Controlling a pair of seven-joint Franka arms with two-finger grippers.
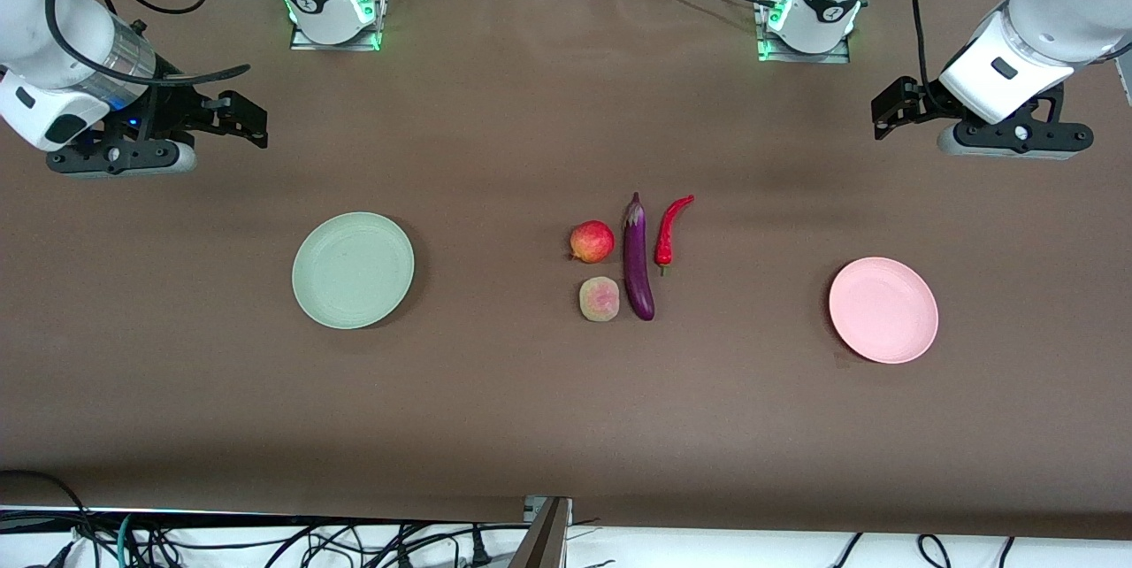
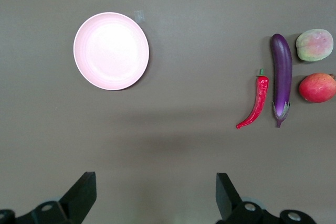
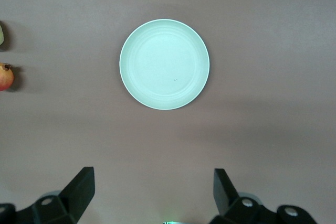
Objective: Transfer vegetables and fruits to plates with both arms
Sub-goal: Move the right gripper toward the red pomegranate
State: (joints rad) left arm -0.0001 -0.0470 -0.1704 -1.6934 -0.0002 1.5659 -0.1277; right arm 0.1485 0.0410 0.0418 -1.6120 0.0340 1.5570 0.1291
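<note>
A purple eggplant (image 1: 637, 260) lies mid-table, with a red chili pepper (image 1: 670, 227) beside it toward the left arm's end. A red-yellow apple-like fruit (image 1: 592, 241) and a tan peach (image 1: 599, 299) lie beside the eggplant toward the right arm's end, the peach nearer the front camera. The pale green plate (image 1: 353, 270) sits toward the right arm's end, the pink plate (image 1: 883, 310) toward the left arm's end; both hold nothing. My left gripper (image 2: 156, 192) is open and empty, high over bare table near its base. My right gripper (image 3: 154, 190) is open and empty, likewise raised.
The brown tablecloth (image 1: 495, 409) covers the whole table. Arm bases with green lights (image 1: 334, 15) stand along the farthest edge. Cables (image 1: 221, 541) hang below the near edge. The left wrist view shows the pink plate (image 2: 111, 51), chili (image 2: 255, 103) and eggplant (image 2: 281, 77).
</note>
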